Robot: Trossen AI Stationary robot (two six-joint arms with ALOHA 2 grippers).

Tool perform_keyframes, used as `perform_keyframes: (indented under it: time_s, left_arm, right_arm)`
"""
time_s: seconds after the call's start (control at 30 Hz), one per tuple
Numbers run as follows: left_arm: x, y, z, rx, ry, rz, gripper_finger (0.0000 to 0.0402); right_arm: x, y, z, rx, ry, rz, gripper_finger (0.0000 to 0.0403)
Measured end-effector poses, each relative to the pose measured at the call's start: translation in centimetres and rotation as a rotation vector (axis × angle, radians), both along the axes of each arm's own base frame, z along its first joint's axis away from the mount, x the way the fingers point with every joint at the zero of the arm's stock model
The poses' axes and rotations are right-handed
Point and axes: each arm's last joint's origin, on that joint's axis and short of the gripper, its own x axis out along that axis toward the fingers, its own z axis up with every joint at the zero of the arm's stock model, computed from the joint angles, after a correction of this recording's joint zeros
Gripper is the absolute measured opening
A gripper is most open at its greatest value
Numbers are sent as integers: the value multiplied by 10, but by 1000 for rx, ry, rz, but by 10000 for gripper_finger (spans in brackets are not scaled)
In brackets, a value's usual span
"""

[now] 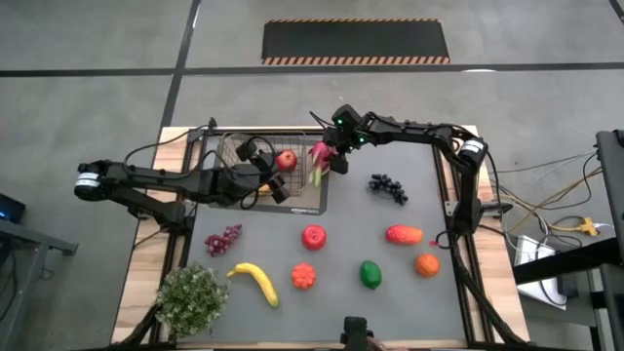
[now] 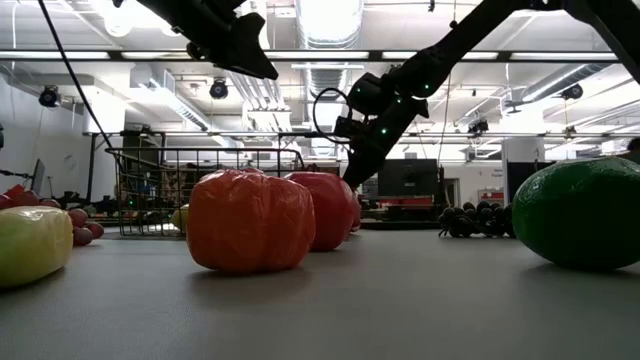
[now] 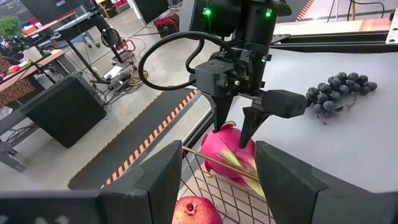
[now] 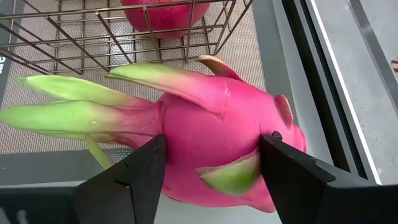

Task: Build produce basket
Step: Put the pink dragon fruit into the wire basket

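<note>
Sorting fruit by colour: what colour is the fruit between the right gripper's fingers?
Pink dragon fruit with green tips; right wrist view.

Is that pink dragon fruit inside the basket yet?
No. The dragon fruit lies outside the basket, between the right gripper's fingers.

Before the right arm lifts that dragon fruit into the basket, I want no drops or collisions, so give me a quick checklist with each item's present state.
1. Right gripper has a finger on each side of the dragon fruit: ok.
2. Grip firm enough to lift: cannot tell; the fingers touch the skin, but how tightly does not show.
3. Dragon fruit outside the basket, by its right wall: ok; it lies at the mat's edge.
4. Room in the basket: ok; a red apple sits inside, with open mesh beside it.
5. Left gripper clear of the drop path: not ok; it hovers over the basket, facing the dragon fruit.
</note>
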Motion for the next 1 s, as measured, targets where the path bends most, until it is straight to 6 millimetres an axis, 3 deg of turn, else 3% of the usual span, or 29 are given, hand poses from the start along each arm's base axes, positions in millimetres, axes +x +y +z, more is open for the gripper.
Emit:
perform_keyframes:
  time_s: [0.17, 0.4, 0.5, 1.0]
  left_arm:
    - [0, 0, 0, 0, 0, -1, 185]
    - [0, -3, 0, 3, 2, -14, 185]
    - [0, -6, 0, 3, 2, -26, 185]
    - [1, -12, 0, 3, 2, -48, 185]
  right_arm:
    - [-7, -2, 7, 38, -5, -33, 228]
    - [-26, -3, 19, 287, -57, -36, 227]
    - [-30, -1, 17, 317, -54, -47, 227]
    - [-33, 7, 38, -24, -56, 178, 243]
